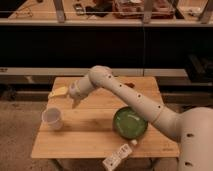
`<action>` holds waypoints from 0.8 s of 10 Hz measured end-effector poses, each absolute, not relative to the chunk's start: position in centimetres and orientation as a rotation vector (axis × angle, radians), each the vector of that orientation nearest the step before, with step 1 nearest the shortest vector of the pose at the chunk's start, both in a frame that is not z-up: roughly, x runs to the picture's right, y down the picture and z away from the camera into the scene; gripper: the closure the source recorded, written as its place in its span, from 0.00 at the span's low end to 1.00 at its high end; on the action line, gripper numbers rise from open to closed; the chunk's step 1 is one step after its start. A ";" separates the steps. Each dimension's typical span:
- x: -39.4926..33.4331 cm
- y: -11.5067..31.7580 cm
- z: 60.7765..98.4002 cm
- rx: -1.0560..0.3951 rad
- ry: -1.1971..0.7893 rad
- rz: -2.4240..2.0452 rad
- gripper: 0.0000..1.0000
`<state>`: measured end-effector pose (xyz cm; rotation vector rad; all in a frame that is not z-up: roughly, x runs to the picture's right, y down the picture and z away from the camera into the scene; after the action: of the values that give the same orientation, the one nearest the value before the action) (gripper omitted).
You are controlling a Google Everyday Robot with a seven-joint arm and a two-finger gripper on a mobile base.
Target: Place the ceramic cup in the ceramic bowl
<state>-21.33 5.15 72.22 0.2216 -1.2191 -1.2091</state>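
Arm point(135, 102) reaches from lower right, elbow raised, forearm angled down-left; claw point(75, 100) hangs at left end, pointing left and down.
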 end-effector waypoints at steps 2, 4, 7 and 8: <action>-21.4 5.2 73.6 0.224 -1.215 -1.249 0.20; -21.8 5.9 74.5 0.227 -1.192 -1.319 0.20; -22.0 7.3 76.3 0.240 -1.131 -1.386 0.20; -22.3 7.8 76.5 0.245 -1.118 -1.395 0.20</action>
<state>-22.26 7.76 76.49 0.2453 -1.1182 -1.3949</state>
